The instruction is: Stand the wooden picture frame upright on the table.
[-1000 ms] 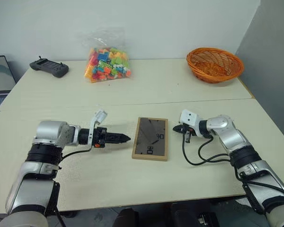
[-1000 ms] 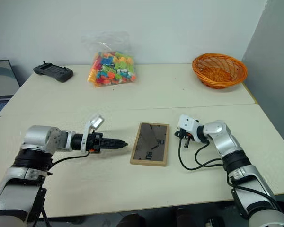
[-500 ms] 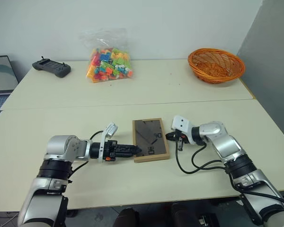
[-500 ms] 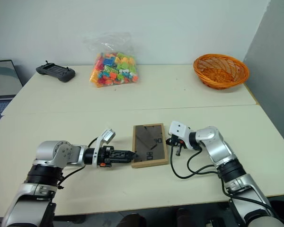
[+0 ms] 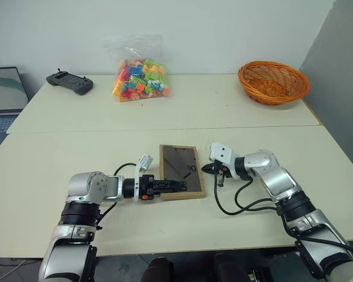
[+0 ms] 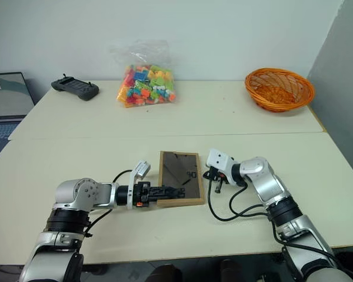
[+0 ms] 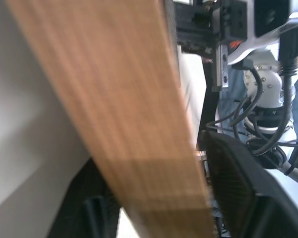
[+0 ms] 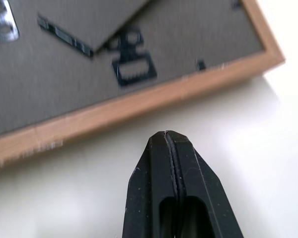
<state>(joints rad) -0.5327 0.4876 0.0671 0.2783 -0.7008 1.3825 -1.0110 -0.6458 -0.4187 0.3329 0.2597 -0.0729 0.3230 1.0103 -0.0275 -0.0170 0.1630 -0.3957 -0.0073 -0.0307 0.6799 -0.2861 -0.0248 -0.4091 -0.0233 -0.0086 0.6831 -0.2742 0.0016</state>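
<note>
Jaws straddle wooden picture frame [image 5: 179, 179] edge; cream table [image 5: 76, 141], white wall [image 5: 223, 29].

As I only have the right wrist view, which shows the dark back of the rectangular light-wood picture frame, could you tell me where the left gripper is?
Observer: The left gripper is at the frame's near corner, with its open black fingers on either side of the wooden edge.
Operator: Thank you. Is the frame lifted yet?
Observer: No, it appears to lie flat, back up, on the nearer panel of the cream-beige table.
Operator: Is anything close by?
Observer: Yes, the shut right gripper is just beside the frame. The orange wicker basket and the clear bag of coloured bricks sit on the far panel.
</note>
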